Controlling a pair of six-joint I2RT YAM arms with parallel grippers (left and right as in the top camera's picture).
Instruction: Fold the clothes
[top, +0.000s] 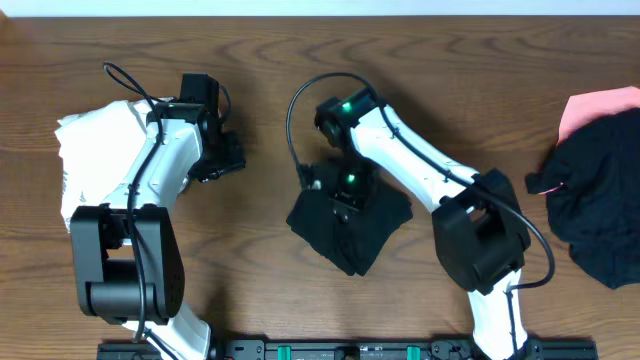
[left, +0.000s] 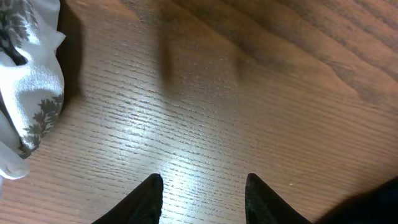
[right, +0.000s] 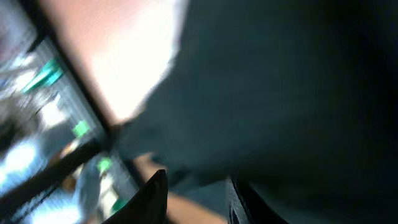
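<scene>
Hanging over the middle of the table (top: 260, 60), the right gripper (right: 196, 186) points down onto a crumpled black shirt (top: 350, 225). Wrist view is blurred. Black cloth fills most of it and lies right at the fingertips (right: 155, 193), which stand a little apart. Whether any cloth is pinched between them is not clear from this view.

Over bare wood left of centre sits the left gripper (left: 202, 186), fingers spread, nothing between them. The white grey-printed garment (left: 31, 93) lies bunched off to one side of those fingers, not touching them; from overhead it is partly under the left arm (top: 150, 180).

At the table's right edge is a heap of black clothes (top: 600, 210). A pink piece (top: 600, 105) shows at its far side. Both are well apart from either gripper.
</scene>
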